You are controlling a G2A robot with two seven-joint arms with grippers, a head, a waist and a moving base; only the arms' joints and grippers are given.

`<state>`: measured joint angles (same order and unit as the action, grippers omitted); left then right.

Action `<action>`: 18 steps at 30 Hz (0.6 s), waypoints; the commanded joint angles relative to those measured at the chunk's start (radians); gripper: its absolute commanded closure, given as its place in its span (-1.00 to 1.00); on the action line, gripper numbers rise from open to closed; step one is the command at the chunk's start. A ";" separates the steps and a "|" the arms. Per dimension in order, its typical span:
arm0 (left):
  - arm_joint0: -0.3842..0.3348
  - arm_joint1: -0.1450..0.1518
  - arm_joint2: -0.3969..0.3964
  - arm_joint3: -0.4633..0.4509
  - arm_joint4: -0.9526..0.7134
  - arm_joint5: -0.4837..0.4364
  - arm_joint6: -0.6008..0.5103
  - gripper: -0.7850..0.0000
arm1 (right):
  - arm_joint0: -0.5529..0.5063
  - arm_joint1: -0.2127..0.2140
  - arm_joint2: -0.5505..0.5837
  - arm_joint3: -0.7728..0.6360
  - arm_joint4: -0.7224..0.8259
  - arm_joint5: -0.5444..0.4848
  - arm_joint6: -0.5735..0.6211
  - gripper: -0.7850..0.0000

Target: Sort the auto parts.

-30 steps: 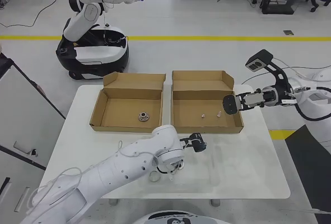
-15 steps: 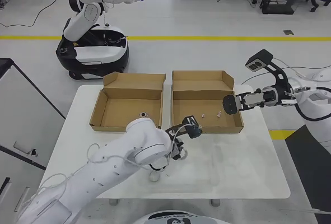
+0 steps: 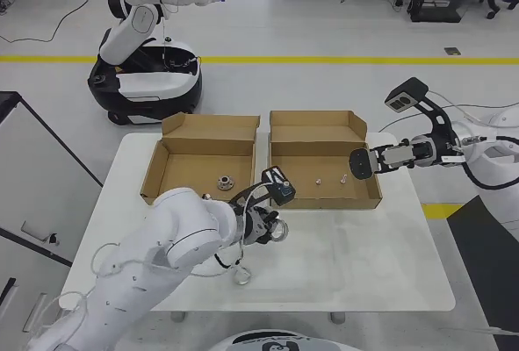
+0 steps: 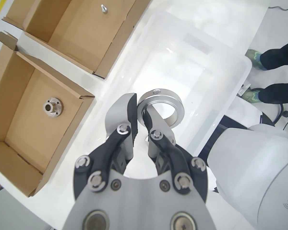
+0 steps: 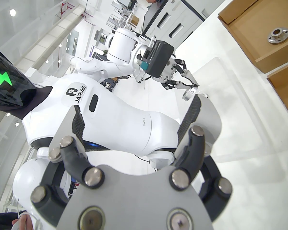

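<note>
- Steel flange [image 4: 52, 108] lay in the left cardboard box [image 4: 26, 125], ahead of the left gripper [image 4: 139, 111].
- That gripper pinched the metal ring [image 4: 177, 107] by its wall, one finger inside the bore, with the clear bin [image 4: 244, 68] beneath the hand.
- Ring looked rigid, weighty and slick, so it could pivot in that narrow wall grip.
- Two bolts [image 4: 104, 8] lay in the right box [image 4: 74, 27], near the right gripper [image 5: 135, 107], which hung spread and empty.

grey floor [image 3: 329, 26] with a yellow line [image 3: 329, 60]; light grey cabinet [image 3: 31, 184] beside the white table [image 3: 373, 263].
</note>
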<state>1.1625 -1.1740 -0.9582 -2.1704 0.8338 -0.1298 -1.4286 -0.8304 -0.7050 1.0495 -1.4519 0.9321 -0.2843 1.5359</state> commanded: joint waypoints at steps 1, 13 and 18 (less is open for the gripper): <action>0.024 0.006 -0.042 -0.006 -0.050 -0.015 0.039 1.00 | 0.000 0.000 0.000 0.000 0.000 0.000 0.000 -1.00; 0.151 0.045 -0.310 0.103 -0.496 -0.264 0.211 1.00 | 0.000 0.000 0.000 0.000 0.000 0.000 0.000 -1.00; 0.169 0.057 -0.373 0.183 -0.737 -0.380 0.229 1.00 | 0.000 0.000 0.000 0.000 0.000 0.000 0.000 -1.00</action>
<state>1.3305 -1.1193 -1.3206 -2.0048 0.1616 -0.4877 -1.1999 -0.8304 -0.7050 1.0495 -1.4519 0.9321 -0.2843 1.5359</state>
